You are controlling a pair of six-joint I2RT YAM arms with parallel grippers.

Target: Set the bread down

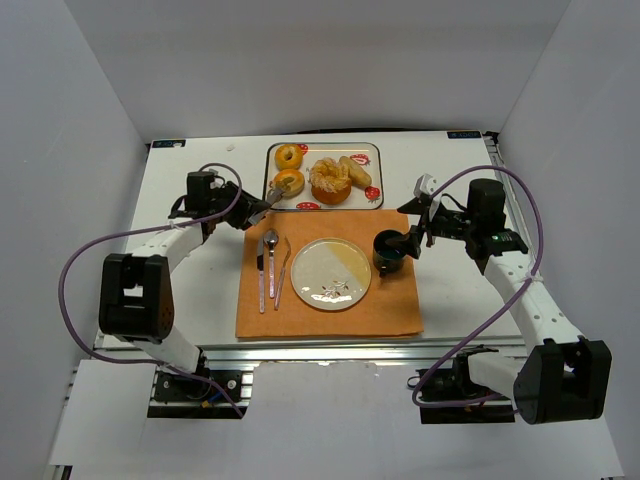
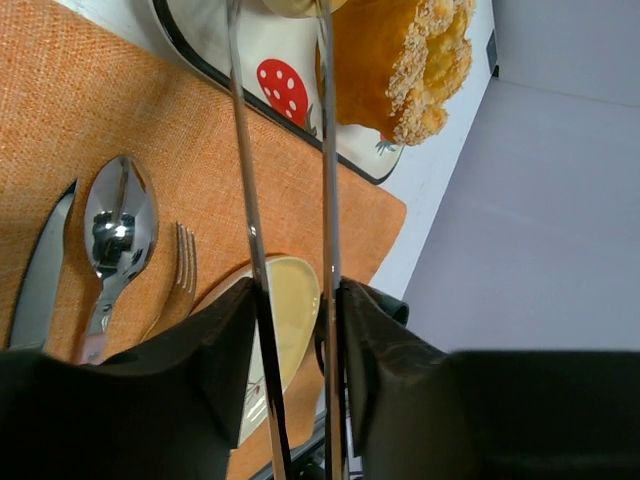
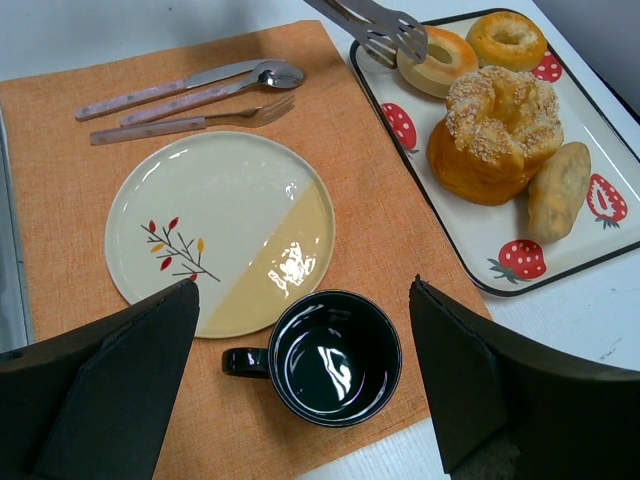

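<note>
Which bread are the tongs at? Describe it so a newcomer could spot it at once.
Find the strawberry tray beyond the orange mat. At its left end in the top view, pick the paler bagel, the one nearer the mat, with the tongs at its edge; the far bagel is browner.

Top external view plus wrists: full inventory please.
Table: 1, white, under everything.
Placemat: 1, orange, table centre.
Plate: 1, cream and yellow, mid placemat.
Mug: 1, black, right of plate.
Knife, spoon, fork: 1 each, silver, left of plate.
Tray: 1, white with strawberries, behind placemat.
Bagels: 2, golden, tray's left end.
Crumb-topped ring bread: 1, golden, tray middle.
Oblong roll: 1, tan, tray's right end.
Tongs: 1, metal, tips at nearer bagel.
Left claw: 1, black, shut on tongs.
Right claw: 1, black, open by mug.
</note>
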